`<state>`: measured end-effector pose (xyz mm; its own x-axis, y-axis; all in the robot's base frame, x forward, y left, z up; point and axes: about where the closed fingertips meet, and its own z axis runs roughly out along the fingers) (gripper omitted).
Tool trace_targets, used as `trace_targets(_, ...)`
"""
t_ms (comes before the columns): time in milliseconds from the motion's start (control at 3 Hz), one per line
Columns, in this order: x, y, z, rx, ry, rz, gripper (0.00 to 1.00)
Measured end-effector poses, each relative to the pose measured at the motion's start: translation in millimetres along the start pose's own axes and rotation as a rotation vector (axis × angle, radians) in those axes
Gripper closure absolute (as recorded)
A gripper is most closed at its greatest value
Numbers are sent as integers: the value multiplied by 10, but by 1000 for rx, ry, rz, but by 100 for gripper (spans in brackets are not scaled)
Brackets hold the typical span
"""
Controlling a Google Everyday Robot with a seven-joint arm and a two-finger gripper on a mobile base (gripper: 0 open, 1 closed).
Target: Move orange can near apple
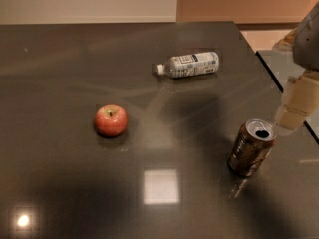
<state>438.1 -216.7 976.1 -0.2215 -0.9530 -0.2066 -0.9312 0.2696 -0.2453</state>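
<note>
The orange can (251, 147) stands upright on the dark table (60, 183) at the right, its silver top with the pull-tab hole facing up. The red apple (111, 119) sits left of centre, well apart from the can. My gripper (290, 114) hangs down from the arm at the right edge, just right of the can's top rim, close to or touching it. It holds nothing that I can see.
A clear plastic bottle (189, 64) with a white cap lies on its side at the back centre. The table's right edge (279, 83) runs just behind the gripper, with a second surface (286, 63) beyond it.
</note>
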Motion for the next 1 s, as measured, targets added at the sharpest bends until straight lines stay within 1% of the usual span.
trace_targets(333,-13,-7,-12,-2,-10,-3,0)
trace_targets(667,7,30,47,-24,-40,-16,0)
trace_targets(1000,51,126,161,-56,-82,-40,0)
